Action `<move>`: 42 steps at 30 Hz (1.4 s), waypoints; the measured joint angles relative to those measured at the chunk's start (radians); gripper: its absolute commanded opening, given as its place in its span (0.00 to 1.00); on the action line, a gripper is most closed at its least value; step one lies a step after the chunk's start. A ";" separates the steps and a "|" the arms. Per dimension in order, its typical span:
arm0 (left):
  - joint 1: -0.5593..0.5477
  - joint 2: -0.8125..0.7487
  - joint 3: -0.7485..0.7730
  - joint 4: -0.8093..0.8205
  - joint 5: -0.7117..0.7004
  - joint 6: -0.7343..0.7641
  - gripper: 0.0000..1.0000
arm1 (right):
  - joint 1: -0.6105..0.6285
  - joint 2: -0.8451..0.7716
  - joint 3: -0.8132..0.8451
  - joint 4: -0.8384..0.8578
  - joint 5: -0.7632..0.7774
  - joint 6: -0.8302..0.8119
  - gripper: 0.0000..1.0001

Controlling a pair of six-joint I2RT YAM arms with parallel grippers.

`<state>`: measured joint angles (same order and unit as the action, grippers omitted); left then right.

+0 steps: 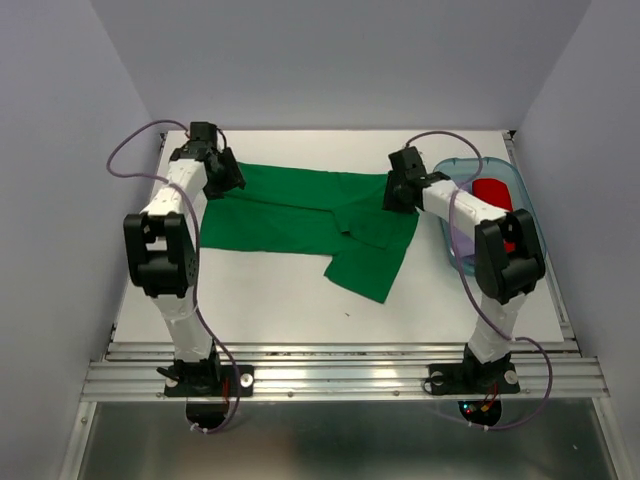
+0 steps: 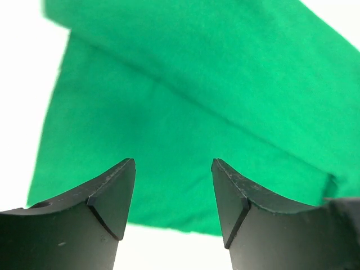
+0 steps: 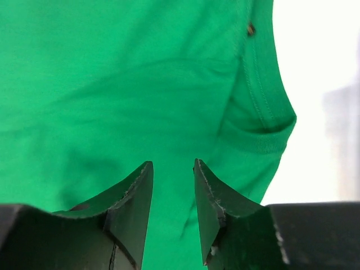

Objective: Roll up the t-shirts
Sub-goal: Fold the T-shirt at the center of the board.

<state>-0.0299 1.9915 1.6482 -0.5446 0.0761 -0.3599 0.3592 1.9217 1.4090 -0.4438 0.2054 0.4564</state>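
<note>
A bright green t-shirt (image 1: pixel 300 215) lies spread on the white table, folded lengthwise, with a sleeve sticking out toward the front (image 1: pixel 365 268). My left gripper (image 1: pixel 225 180) is open and hovers over the shirt's left end; in the left wrist view the green fabric (image 2: pixel 185 112) and its near hem lie under the open fingers (image 2: pixel 115 194). My right gripper (image 1: pixel 397 195) is open over the shirt's right end. In the right wrist view the fabric (image 3: pixel 124 95) and a ribbed hem (image 3: pixel 264 140) show beyond the fingers (image 3: pixel 135 197). Neither holds cloth.
A clear blue plastic bin (image 1: pixel 490 215) stands at the right of the table, holding a red fabric roll (image 1: pixel 493 192); the right arm partly covers it. Grey walls close in the back and sides. The table's metal rail (image 1: pixel 340 375) runs along the front.
</note>
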 measured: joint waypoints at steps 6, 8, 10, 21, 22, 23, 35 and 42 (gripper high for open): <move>0.079 -0.346 -0.257 0.059 -0.051 -0.018 0.66 | 0.017 -0.194 -0.018 0.010 -0.071 -0.007 0.41; 0.105 -0.404 -0.348 0.080 -0.076 -0.034 0.64 | 0.036 -0.253 -0.058 0.025 -0.091 -0.005 0.41; 0.118 -0.421 -0.431 0.093 -0.095 -0.051 0.62 | 0.051 -0.286 -0.092 0.025 -0.109 -0.003 0.41; 0.176 -0.382 -0.594 0.159 -0.163 -0.129 0.58 | 0.100 -0.459 -0.412 -0.006 -0.192 0.037 0.41; 0.177 -0.367 -0.594 0.170 -0.165 -0.132 0.58 | 0.100 -0.478 -0.429 -0.008 -0.201 0.042 0.41; 0.176 -0.351 -0.594 0.182 -0.164 -0.137 0.58 | 0.100 -0.497 -0.446 -0.007 -0.207 0.047 0.41; 0.176 -0.238 -0.593 0.258 -0.173 -0.169 0.11 | 0.107 -0.682 -0.697 0.009 -0.274 0.211 0.56; 0.176 -0.233 -0.592 0.277 -0.166 -0.180 0.00 | 0.122 -0.711 -0.844 0.076 -0.355 0.377 0.54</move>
<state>0.1459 1.7588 1.0561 -0.2672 -0.0895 -0.5396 0.4816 1.2102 0.5648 -0.3676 -0.1497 0.8330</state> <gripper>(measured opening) 0.028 0.552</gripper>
